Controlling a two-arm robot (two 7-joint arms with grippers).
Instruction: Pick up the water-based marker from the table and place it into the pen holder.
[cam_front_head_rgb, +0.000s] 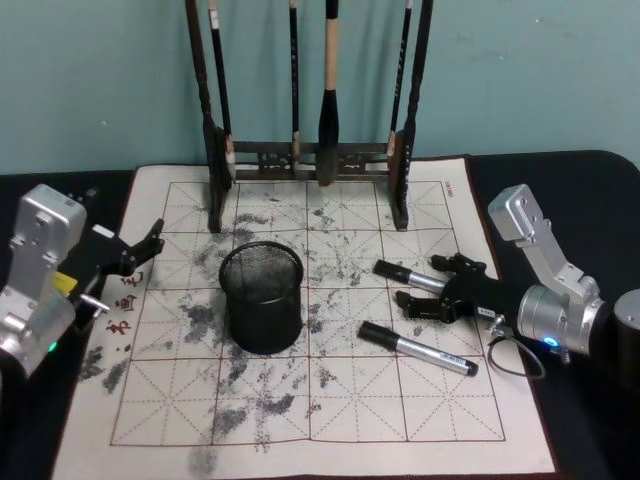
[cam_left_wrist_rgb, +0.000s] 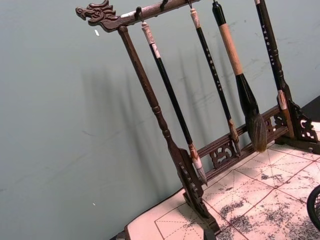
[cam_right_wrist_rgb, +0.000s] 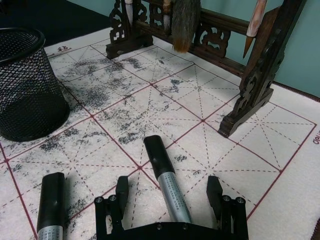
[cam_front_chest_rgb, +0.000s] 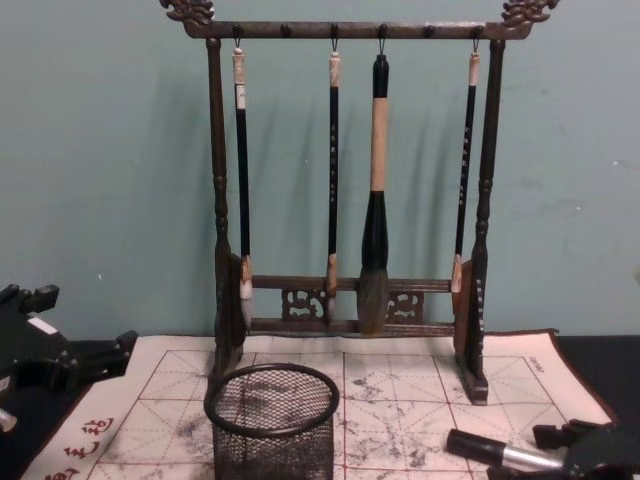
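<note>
Silver-barrelled and black-capped, the marker (cam_front_head_rgb: 405, 275) is seen lying flat on the stained felt mat (cam_front_head_rgb: 400, 420) over the dark counter (cam_front_head_rgb: 590, 170), well apart from the mesh pen holder (cam_front_head_rgb: 262, 320). It is straddled by the right gripper (cam_front_head_rgb: 437, 287), whose fingers are spread either side without touching it, so the marker is judged not yet in hand. Closure on the barrel, then a lift over the holder's rim, is called for next. The left gripper (cam_front_head_rgb: 140, 250) is parked at the mat's left edge.

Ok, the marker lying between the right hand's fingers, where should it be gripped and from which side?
Grip the marker on its silver-grey barrel just behind the black cap, from above. It lies flat on the mat, and the open right hand straddles it crosswise.
</note>
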